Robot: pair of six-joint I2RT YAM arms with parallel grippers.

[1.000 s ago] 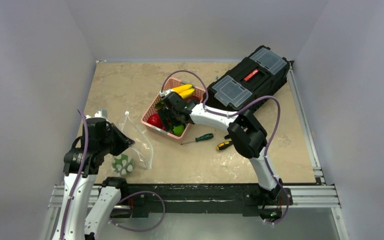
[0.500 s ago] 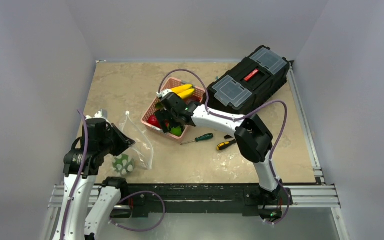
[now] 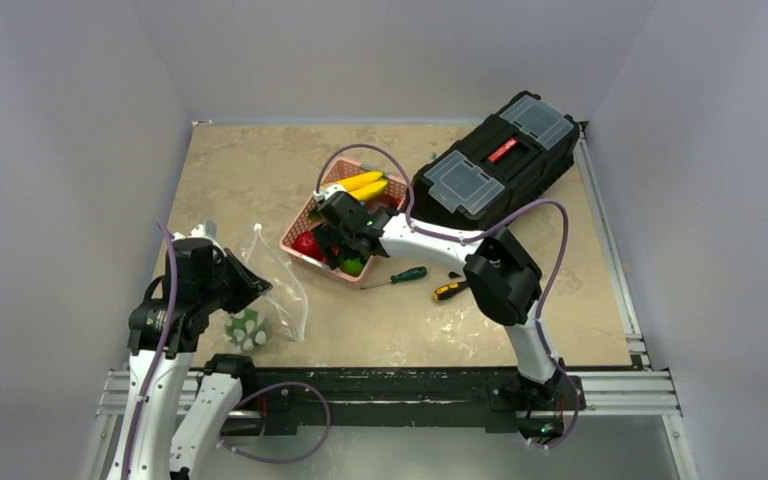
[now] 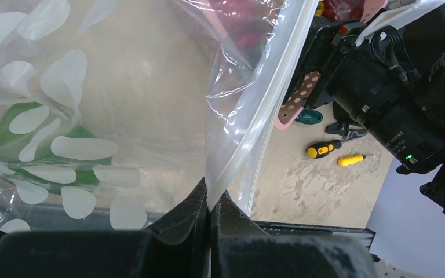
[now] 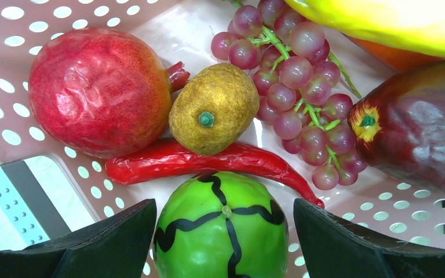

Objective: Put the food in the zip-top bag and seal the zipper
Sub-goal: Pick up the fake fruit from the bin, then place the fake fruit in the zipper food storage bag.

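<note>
The pink basket (image 3: pixel 301 216) holds the food: a yellow banana bunch (image 3: pixel 365 184), a red round piece (image 3: pixel 308 243) and a green piece (image 3: pixel 352 266). In the right wrist view my right gripper (image 5: pixel 223 215) is open, its fingers on either side of a green melon (image 5: pixel 223 231), not touching it. Behind the melon lie a red chili (image 5: pixel 168 164), a pomegranate (image 5: pixel 98 90), a golden-brown fruit (image 5: pixel 214 107) and grapes (image 5: pixel 301 87). My left gripper (image 4: pixel 210 200) is shut on the mouth edge of the zip-top bag (image 4: pixel 121 104), next to the zipper (image 4: pixel 278 87). The bag (image 3: pixel 278 290) is held up left of the basket.
A black toolbox (image 3: pixel 500 160) lies at the back right, close to the basket. A green-handled screwdriver (image 3: pixel 401 274) and a yellow-and-black one (image 3: pixel 448 291) lie just in front of the basket. The bag's green spotted bottom (image 3: pixel 247 328) rests near the front edge.
My right gripper has barely moved within the basket, over the green melon. The left arm and the bag have not moved.
</note>
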